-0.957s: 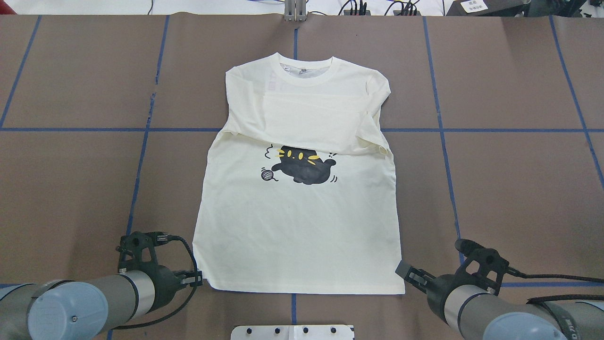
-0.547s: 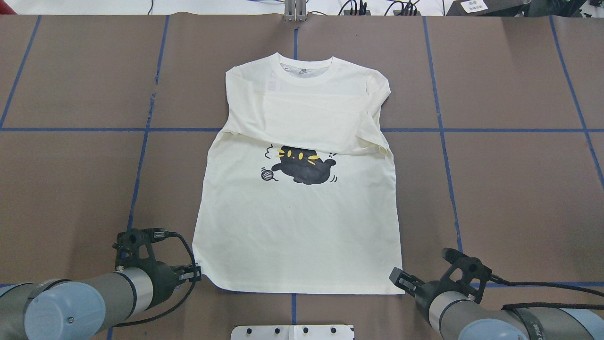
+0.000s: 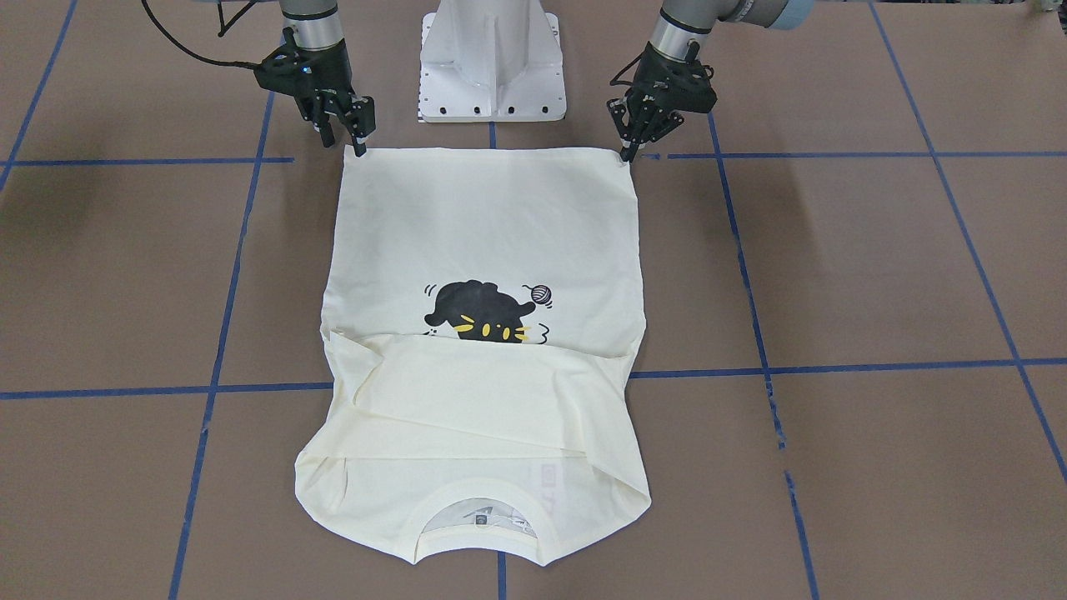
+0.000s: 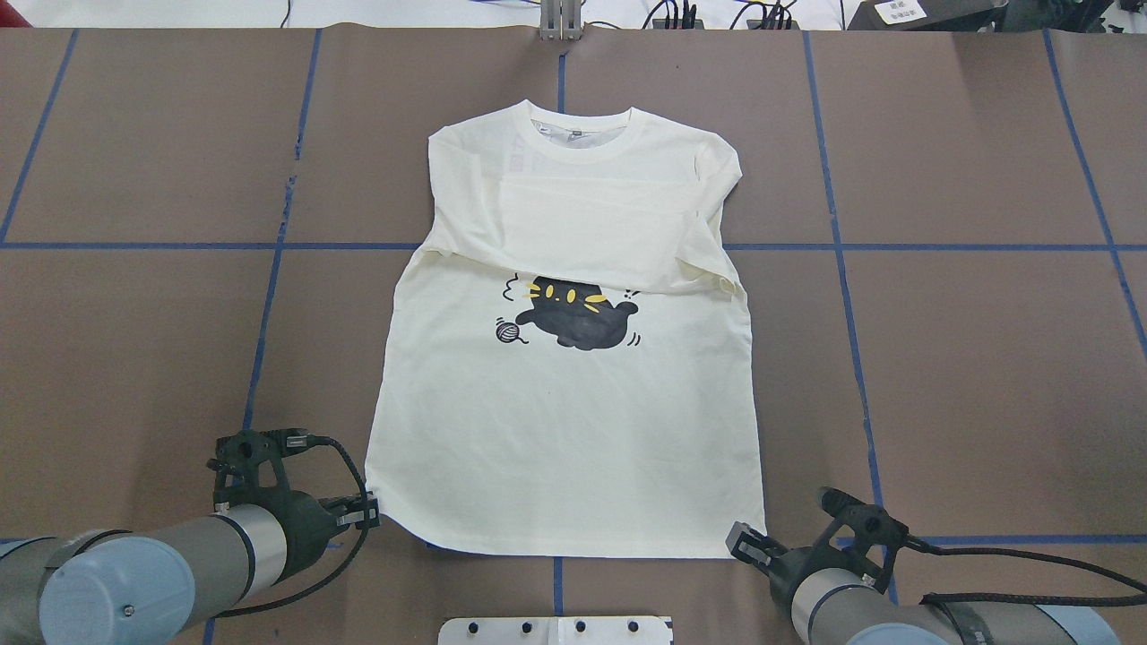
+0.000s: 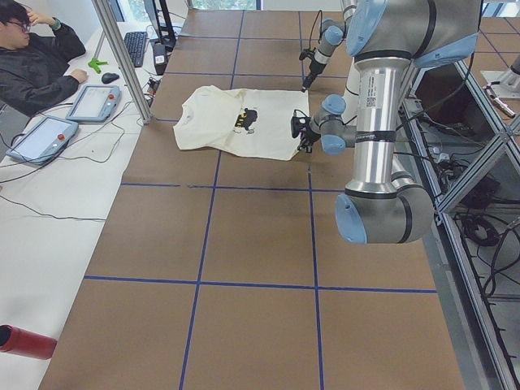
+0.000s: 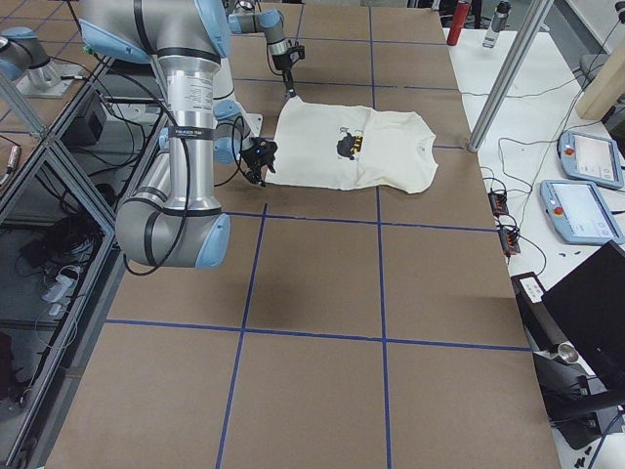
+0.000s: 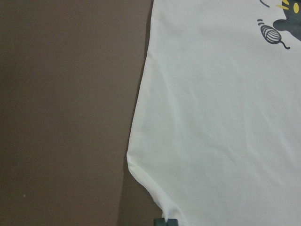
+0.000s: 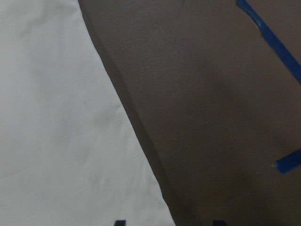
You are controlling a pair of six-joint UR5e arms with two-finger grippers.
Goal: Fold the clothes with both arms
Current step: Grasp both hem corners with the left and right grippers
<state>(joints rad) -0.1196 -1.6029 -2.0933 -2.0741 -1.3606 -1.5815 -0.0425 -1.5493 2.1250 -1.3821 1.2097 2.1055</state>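
Note:
The cream shirt lies flat on the brown table, collar at the far side, sleeves folded across the chest above the black cat print. My left gripper is at the hem's left corner. In the left wrist view its tips are together on the hem edge of the shirt. My right gripper is low at the hem's right corner. Its tips stand apart, open, astride the shirt's edge. In the front-facing view the left gripper and the right gripper flank the hem.
The white pedestal base stands just behind the hem between the arms. Blue tape lines grid the table. A seated person with tablets is beyond the shirt's collar end. An aluminium post stands nearby.
The right gripper has moved down at the hem's right corner. The left gripper has shifted slightly back, and the hem's left corner is now drawn in and rounded.

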